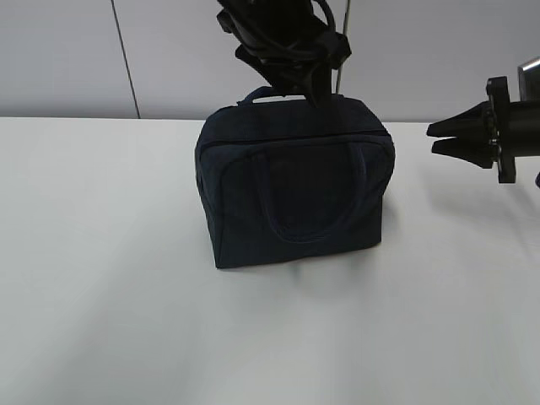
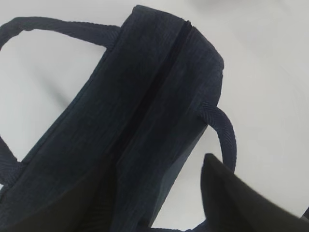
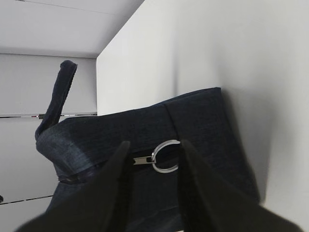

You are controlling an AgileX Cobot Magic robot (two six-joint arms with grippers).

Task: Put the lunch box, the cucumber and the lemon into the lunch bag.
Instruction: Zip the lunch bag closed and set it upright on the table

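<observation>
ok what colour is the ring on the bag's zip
Silver, shiny metal. The ring on the dark navy bag shows best in the right wrist view.

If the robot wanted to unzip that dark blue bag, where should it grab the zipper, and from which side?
Probably by the metal ring pull at the end of the lunch bag. In the right wrist view the ring hangs free against the fabric, framed between the open fingers of the right gripper, so coming straight in from that end looks best. The ring is thin, so the fingers should pinch across it.
</observation>
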